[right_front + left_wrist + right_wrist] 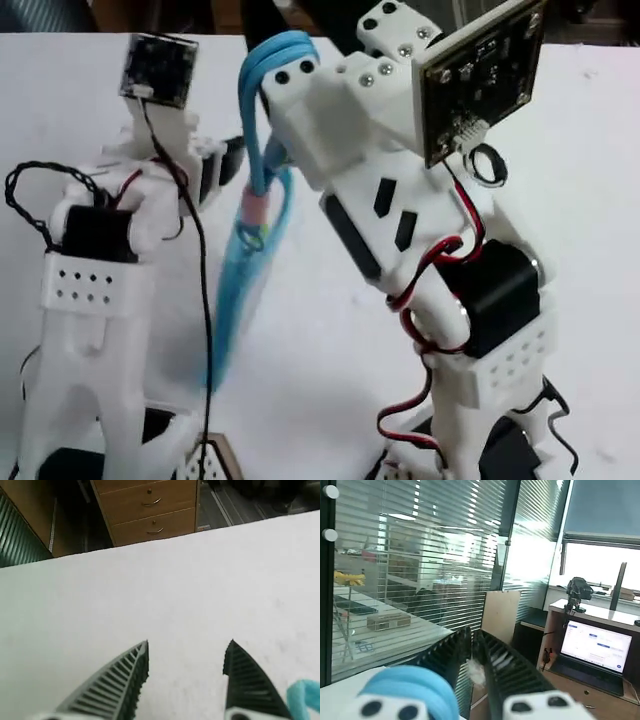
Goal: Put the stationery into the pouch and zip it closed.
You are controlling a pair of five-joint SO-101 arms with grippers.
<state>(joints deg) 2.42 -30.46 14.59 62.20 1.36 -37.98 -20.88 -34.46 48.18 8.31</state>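
The blue pouch (240,260) is off the white table (300,390), hanging long and thin between the 2 arms. Its top is looped over the white body of the right gripper (472,633), and a small pink tab (255,212) sits partway down it. From the right wrist, that blue loop bulges just beside the base of one finger. The 2 black ribbed fingers (445,655) are drawn together until their tips meet, with a pale blur between them that I can't make out. They point level across the room, towards window blinds and an open laptop (597,650) on a desk.

The left gripper (189,642) hangs low over bare table with its jaws spread wide and nothing between them. A corner of the blue pouch shows just beside one finger (250,680). Wooden drawers (150,510) stand beyond the table's far edge.
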